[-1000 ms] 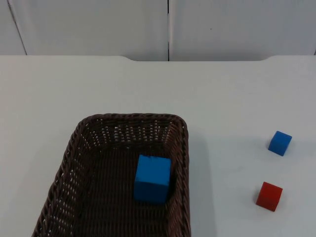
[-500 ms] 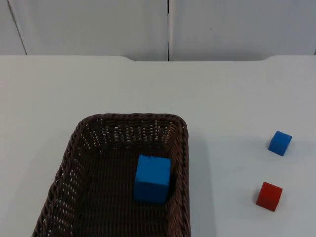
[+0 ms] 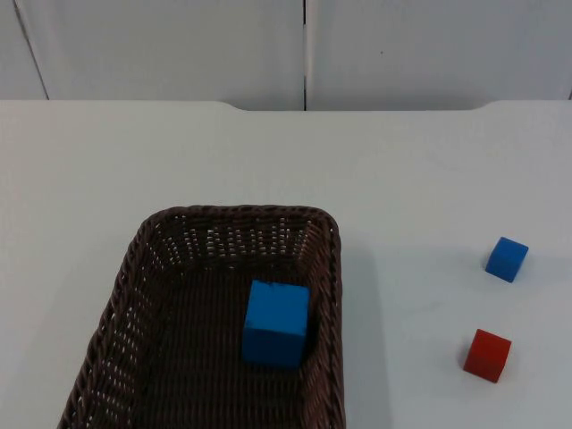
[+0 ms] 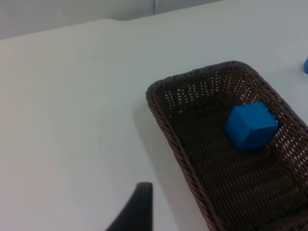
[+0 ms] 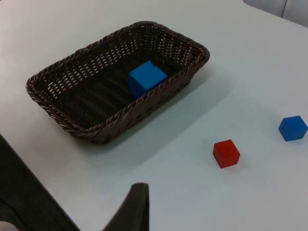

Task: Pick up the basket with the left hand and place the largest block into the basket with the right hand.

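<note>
A dark brown wicker basket stands on the white table at the front left, and no gripper holds it. The largest block, a blue cube, lies inside it near the right wall. It appears again in the left wrist view and the right wrist view. My left gripper hangs over bare table to the left of the basket's rim. My right gripper is well clear of the basket, over the table near the red cube.
A small blue cube and a small red cube lie on the table to the right of the basket. The grey partition wall closes the far side. A table edge with a dark area beyond it lies near the right gripper.
</note>
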Action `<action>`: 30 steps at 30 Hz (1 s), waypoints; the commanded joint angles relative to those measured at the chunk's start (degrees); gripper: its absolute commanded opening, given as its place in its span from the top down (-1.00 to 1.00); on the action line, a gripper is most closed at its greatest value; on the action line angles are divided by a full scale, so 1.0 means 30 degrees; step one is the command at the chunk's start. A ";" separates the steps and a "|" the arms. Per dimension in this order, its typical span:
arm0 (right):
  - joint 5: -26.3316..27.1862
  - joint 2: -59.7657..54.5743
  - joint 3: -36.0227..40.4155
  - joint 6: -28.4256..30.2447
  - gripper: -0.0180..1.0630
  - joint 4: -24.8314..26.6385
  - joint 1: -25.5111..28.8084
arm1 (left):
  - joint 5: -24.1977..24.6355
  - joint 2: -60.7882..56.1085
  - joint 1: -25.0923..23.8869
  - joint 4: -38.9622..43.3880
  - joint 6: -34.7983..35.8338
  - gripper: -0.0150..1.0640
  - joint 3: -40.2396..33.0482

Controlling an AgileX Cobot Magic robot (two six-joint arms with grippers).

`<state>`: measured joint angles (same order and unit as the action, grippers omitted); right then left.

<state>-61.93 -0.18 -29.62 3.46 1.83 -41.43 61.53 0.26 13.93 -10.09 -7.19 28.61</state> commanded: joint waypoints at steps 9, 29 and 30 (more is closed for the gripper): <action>0.0028 0.0059 0.0008 0.0006 -0.98 -0.0058 0.0025 | 0.0023 -0.0086 -0.0002 0.0022 0.0062 -0.97 -0.0088; 0.0028 0.0059 0.0008 0.0006 -0.98 -0.0058 0.0025 | 0.0023 -0.0086 -0.0002 0.0022 0.0062 -0.97 -0.0088; 0.0028 0.0059 0.0008 0.0006 -0.98 -0.0058 0.0025 | 0.0023 -0.0086 -0.0002 0.0022 0.0062 -0.97 -0.0088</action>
<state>-61.93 -0.18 -29.62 3.46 1.80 -41.43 61.53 0.26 13.93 -10.09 -7.19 28.61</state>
